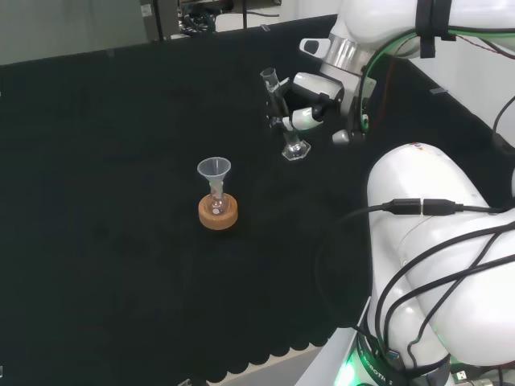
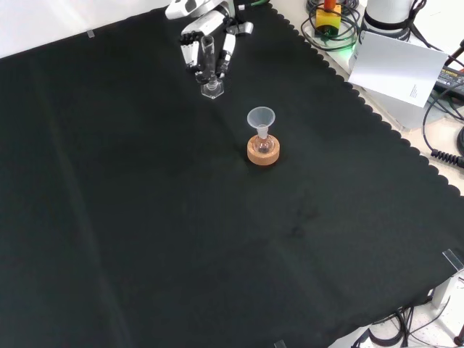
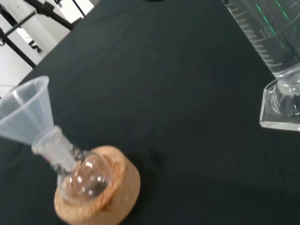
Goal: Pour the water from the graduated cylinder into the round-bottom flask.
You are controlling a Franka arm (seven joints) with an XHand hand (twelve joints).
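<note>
The clear graduated cylinder (image 1: 276, 103) leans a little, its hexagonal foot (image 1: 295, 150) well above the cloth. The hand (image 1: 312, 103) is at its right in the head view, fingers (image 1: 291, 122) curled round the tube. From the front, fingers (image 2: 228, 51) flank the cylinder (image 2: 208, 59) on both sides. The small round-bottom flask (image 1: 216, 205) sits on a cork ring (image 1: 219, 217) with a clear funnel (image 1: 214, 170) in its neck, nearer and to the left in the head view. The wrist view has the flask (image 3: 86, 176), funnel (image 3: 26, 112) and cylinder foot (image 3: 281, 108). Any water inside is hard to make out.
In the head view the arm's white links (image 1: 434, 241) rise at the right. In the front view a scalloped cloth edge (image 2: 362, 109) runs along the right, with a white card (image 2: 395, 69) and cables beyond it. Bare black cloth (image 2: 181, 239) lies around the flask.
</note>
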